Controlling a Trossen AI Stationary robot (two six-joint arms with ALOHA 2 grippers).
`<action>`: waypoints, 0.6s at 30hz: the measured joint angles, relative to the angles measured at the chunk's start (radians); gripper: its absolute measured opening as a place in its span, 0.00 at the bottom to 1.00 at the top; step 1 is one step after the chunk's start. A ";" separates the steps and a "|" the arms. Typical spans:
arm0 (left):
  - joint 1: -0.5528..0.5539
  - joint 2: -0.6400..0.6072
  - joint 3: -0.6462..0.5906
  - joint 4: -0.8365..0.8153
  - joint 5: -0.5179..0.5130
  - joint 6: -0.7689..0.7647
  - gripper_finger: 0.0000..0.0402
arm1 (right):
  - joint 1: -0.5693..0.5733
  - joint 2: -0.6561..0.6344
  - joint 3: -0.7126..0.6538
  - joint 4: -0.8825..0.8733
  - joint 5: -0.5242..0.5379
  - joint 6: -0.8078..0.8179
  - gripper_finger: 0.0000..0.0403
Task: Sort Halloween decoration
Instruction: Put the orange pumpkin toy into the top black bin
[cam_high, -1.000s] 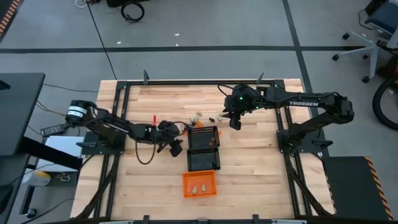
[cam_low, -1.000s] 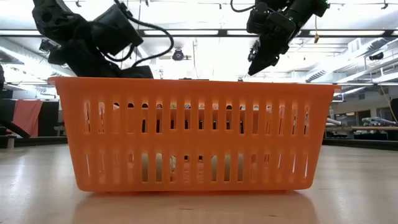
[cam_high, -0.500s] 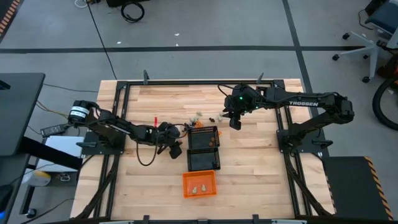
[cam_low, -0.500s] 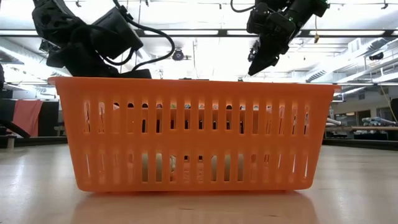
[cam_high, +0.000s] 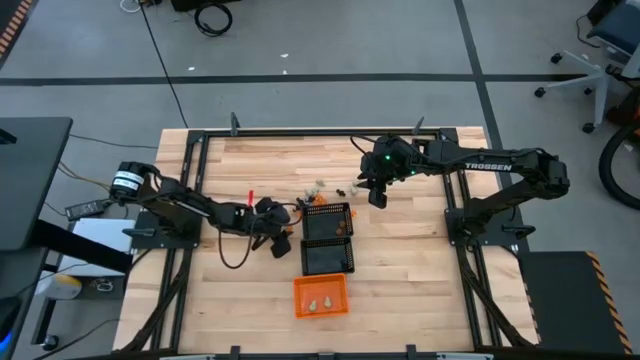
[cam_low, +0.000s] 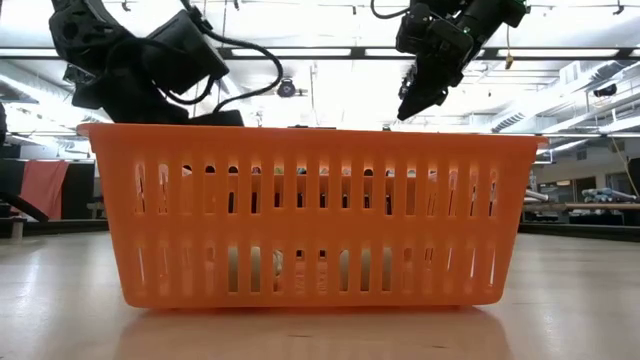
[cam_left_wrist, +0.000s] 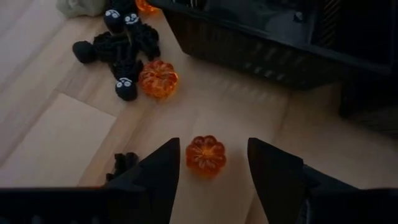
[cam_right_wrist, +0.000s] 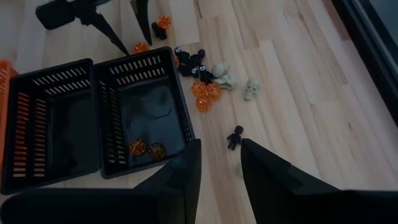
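The left claw stood open, straddling an orange pumpkin trinket on the worktop beside the black mesh basket; closing squarely would grip best. The right claw hung open, empty, above.

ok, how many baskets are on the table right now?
3. Two black mesh baskets sit side by side mid-table: one next to the loose trinkets, holding two orange pumpkins, the other beyond it. The orange basket sits past those, at the table's front edge.
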 joint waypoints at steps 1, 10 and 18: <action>0.003 0.004 0.000 -0.006 0.000 -0.001 0.48 | 0.000 0.000 0.000 0.000 0.000 0.003 0.29; 0.003 0.064 0.014 0.054 -0.006 -0.021 0.48 | 0.000 0.000 0.000 -0.007 0.000 -0.002 0.29; -0.005 0.070 0.022 0.037 -0.002 -0.028 0.48 | 0.000 0.000 0.000 -0.007 0.000 -0.021 0.29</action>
